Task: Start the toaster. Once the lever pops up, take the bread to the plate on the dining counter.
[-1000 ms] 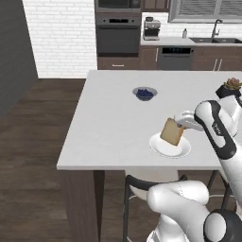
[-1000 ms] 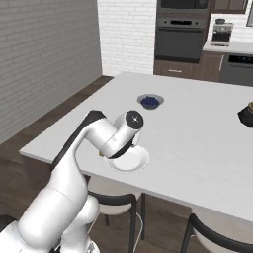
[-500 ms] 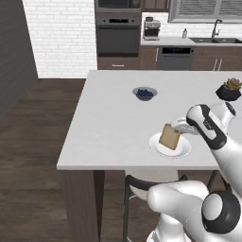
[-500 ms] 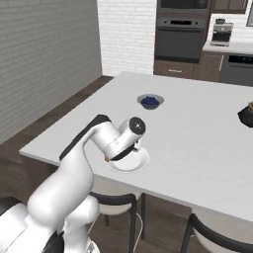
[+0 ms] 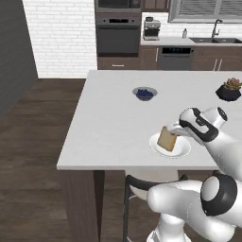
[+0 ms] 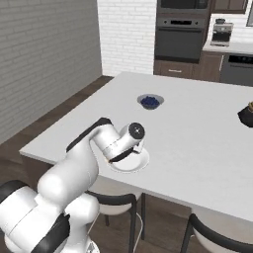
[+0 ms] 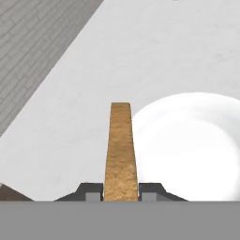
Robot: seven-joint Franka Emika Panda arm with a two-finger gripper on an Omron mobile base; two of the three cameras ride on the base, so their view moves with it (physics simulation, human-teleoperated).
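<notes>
One bread point(image 5: 167, 139) (gripped) — over plate point(image 5: 182, 151)

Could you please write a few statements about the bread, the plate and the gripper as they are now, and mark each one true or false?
1. The gripper is shut on the bread. True.
2. The bread lies flat in the middle of the plate. False: it is held on edge, tilted, over the plate's left part.
3. The small dark blue bowl sits on the dining counter, farther from the robot than the plate. True.
4. The plate sits at the counter's far edge, beside the oven. False: it is near the edge closest to the robot.
</notes>
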